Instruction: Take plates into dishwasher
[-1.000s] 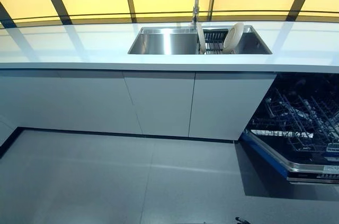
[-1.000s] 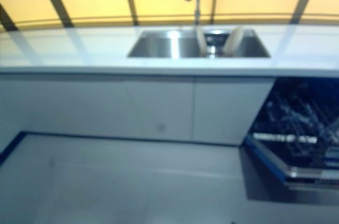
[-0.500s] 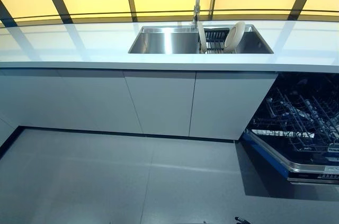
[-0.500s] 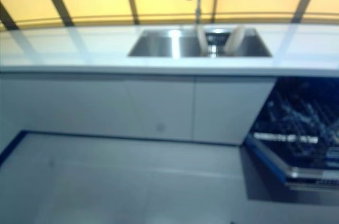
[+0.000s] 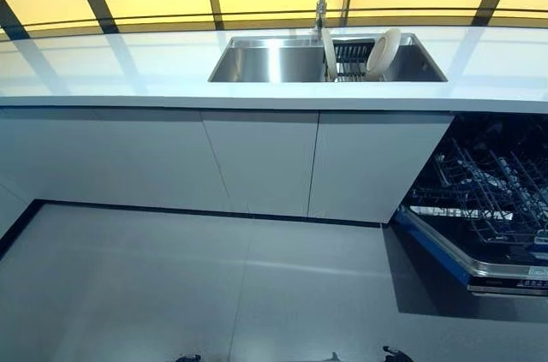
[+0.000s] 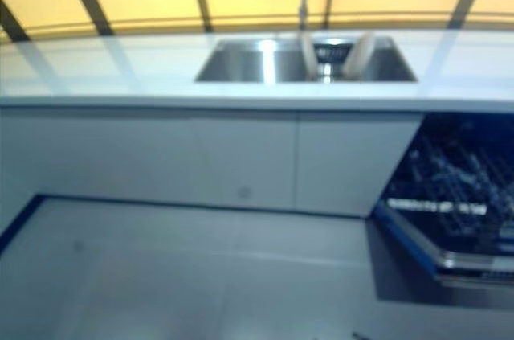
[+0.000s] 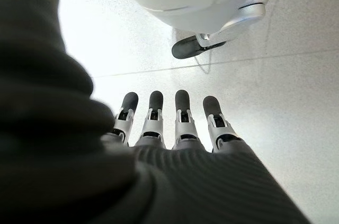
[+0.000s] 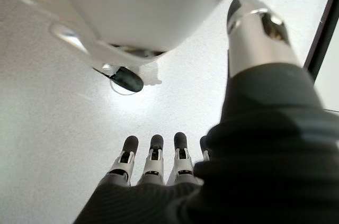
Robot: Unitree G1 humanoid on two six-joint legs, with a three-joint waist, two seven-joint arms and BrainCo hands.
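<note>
A: Standing on edge in the sink [image 5: 265, 62], two plates [image 5: 382, 52] lean in a dark rack [image 5: 349, 61]; the dishwasher [image 5: 479, 208] sits open well apart to the right, under the countertop [image 5: 128, 71].

B: Hand status?

A: Left hand [image 7: 175, 128] and right hand [image 8: 153, 168]: fingers straight, empty, hanging over the floor [image 5: 171, 285].

Both robot hands [image 7: 175, 128] [image 8: 153, 168] open, empty.
</note>
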